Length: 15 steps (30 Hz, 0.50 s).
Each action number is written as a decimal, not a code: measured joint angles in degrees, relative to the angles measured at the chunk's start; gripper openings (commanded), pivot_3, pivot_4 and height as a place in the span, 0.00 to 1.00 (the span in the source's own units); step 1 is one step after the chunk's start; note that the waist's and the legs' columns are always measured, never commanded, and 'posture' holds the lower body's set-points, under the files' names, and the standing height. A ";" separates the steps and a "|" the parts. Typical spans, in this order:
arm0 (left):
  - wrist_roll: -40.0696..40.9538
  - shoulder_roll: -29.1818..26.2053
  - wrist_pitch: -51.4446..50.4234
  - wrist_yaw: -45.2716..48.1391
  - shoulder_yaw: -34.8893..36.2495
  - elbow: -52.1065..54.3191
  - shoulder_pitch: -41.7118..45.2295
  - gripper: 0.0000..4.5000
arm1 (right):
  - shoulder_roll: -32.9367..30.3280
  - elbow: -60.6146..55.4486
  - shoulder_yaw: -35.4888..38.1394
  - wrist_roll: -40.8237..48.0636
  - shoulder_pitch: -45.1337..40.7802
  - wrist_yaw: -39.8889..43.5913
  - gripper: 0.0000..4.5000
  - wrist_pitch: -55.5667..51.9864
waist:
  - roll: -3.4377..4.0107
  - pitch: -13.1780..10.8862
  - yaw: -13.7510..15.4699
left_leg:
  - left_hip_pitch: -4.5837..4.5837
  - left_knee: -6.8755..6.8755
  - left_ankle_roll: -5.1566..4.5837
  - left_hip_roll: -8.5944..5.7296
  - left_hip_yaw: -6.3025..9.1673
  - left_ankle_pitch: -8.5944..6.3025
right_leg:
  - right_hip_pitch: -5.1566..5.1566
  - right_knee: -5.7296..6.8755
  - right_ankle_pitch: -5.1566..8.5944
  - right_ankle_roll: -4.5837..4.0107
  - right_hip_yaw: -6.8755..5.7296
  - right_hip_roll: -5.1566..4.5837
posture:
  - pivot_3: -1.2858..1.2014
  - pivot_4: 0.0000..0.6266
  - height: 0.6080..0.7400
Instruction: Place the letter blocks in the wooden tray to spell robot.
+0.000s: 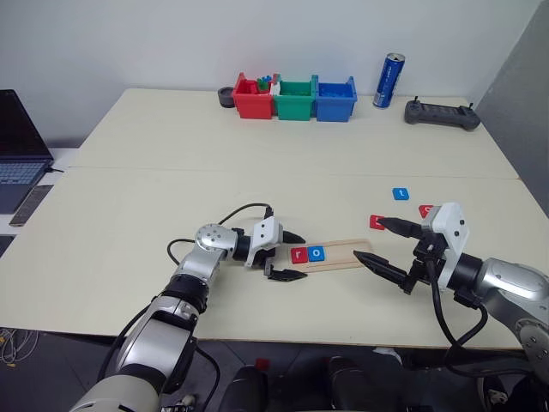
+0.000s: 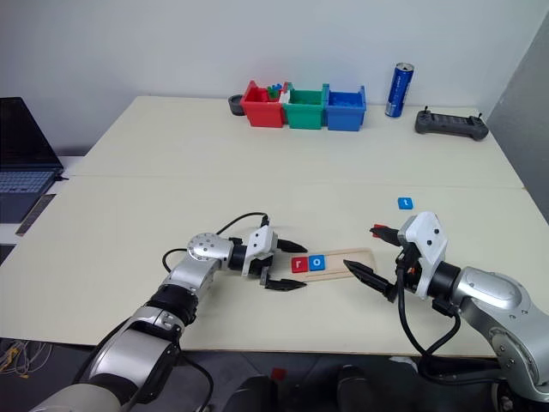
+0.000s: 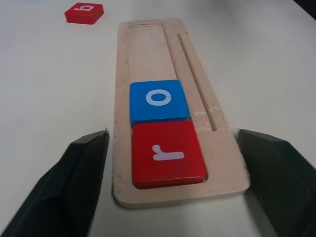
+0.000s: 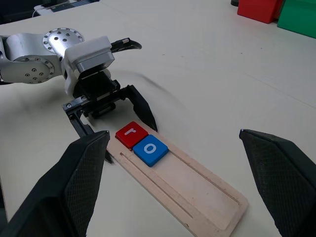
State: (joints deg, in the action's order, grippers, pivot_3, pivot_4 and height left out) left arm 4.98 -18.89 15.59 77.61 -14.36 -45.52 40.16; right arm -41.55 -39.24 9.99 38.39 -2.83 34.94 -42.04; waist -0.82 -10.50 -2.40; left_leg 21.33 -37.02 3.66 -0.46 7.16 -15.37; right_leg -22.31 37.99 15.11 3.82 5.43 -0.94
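Pale cream desk (image 1: 257,172) w/ smooth matte top, white wall behind. Long narrow pale-wood tray (image 1: 343,255), shallow groove, lies near the front edge, long axis running left–right across the robot. At its left end sit a flat square red tile marked "r" (image 1: 298,254) and, touching it, a blue tile marked "o" (image 1: 316,252); rest of the groove is bare.

Left end effector (image 1: 289,256) is at the tray's left end, black fingers straddling that end, one each side, a small gap to the wood by the left wrist view, holding nothing. Right end effector (image 1: 384,246) hovers by the tray's right end, fingers spread wide, empty.

Next letter needed, judging by the word, is the red "b" tile (image 3: 84,13): it lies on the desk just beyond the tray's right end, so the right arm is nearer. A blue tile (image 1: 401,194) lies farther back on that side, marked "t". Tiles look like smooth hard painted blocks, thin, prob. best pinched by opposite edges.
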 measured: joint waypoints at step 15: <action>1.82 -2.98 1.20 2.06 2.95 0.40 0.24 0.75 | -0.71 0.00 0.16 0.17 -0.20 0.49 1.00 0.00 | -0.09 -0.06 -0.15 | 0.07 0.01 0.00 0.01 0.05 0.00 | -0.04 -0.02 0.00 -0.01 -0.05 0.01 | 0.52 0.24 1.00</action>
State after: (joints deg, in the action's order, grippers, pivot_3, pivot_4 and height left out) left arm 6.80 -21.87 16.79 79.67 -11.42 -45.12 40.40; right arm -42.26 -39.24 10.15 38.56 -3.03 35.43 -42.04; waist -0.91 -10.56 -2.55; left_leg 21.40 -37.01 3.66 -0.44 7.21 -15.37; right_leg -22.35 37.97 15.11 3.81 5.38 -0.93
